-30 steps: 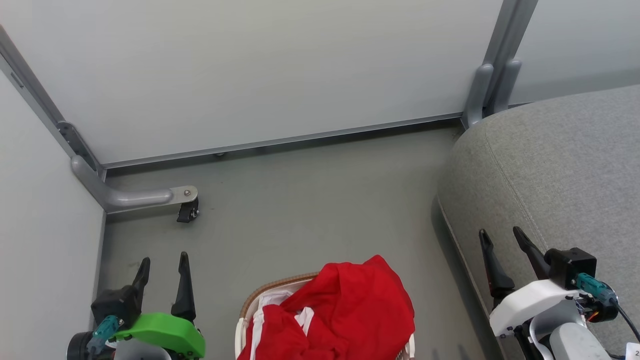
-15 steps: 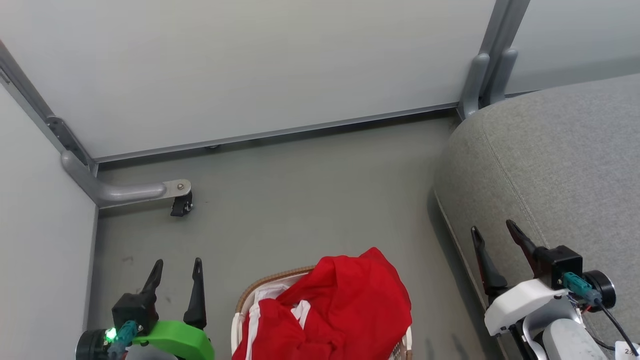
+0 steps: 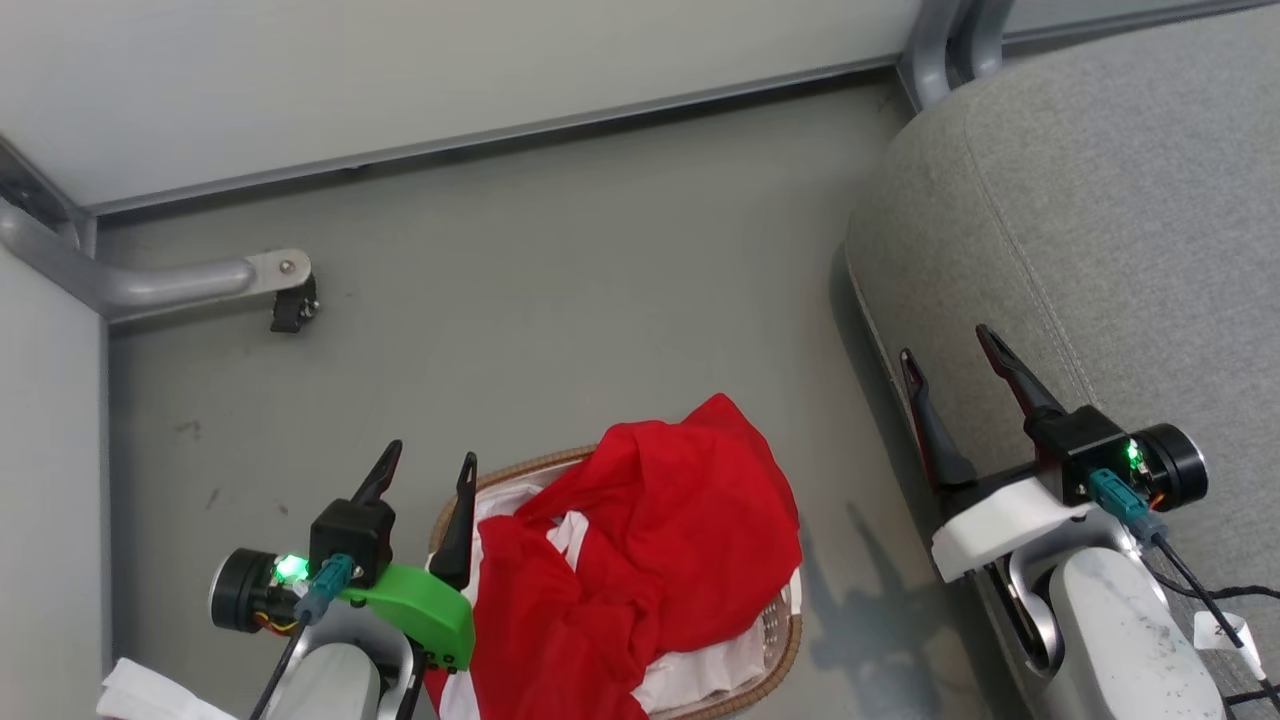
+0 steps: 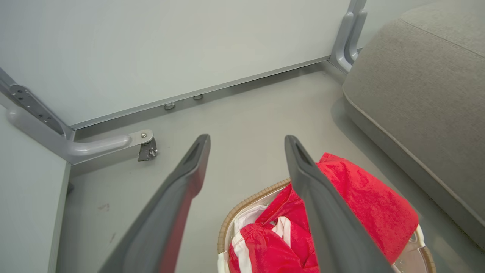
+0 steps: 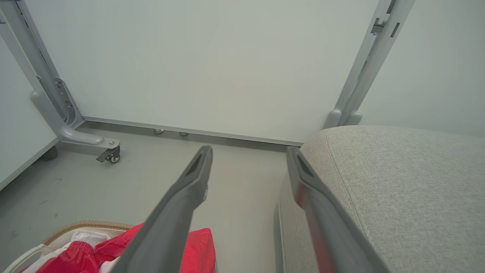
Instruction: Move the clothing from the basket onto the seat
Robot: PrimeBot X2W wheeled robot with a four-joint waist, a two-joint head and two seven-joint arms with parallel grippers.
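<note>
Both pairs of jaws stand wide apart and empty, fingers pointing away from the robot. Nothing is gripped, and this looks like the approach before a pick. The clothing (image 3: pixel 650 540) lies heaped in the basket (image 3: pixel 520 468). The basket sits on the floor (image 3: pixel 560 280), just to the right of the left jaws and well to the left of the right jaws.

In the head view the left pair's right finger overlaps the basket's woven rim. In the left wrist view the red fabric lies past and beneath that same finger, which suggests this arm is the one lined up to reach in. The heap rises above the rim and drapes over its far right side (a loose fold there looks the easiest thing to pinch). A striped piece (image 4: pixel 261 250) lies lower, against the white liner (image 3: pixel 700 675).

The right jaws hover at the near edge of the seat (image 3: pixel 1120 200), one finger over its side and the other over the grey upholstery. That arm is probably parked there because the seat is where the garments must land. The seat lies well to the right of the left jaws, so a carry across the gap of bare floor would be needed.
</note>
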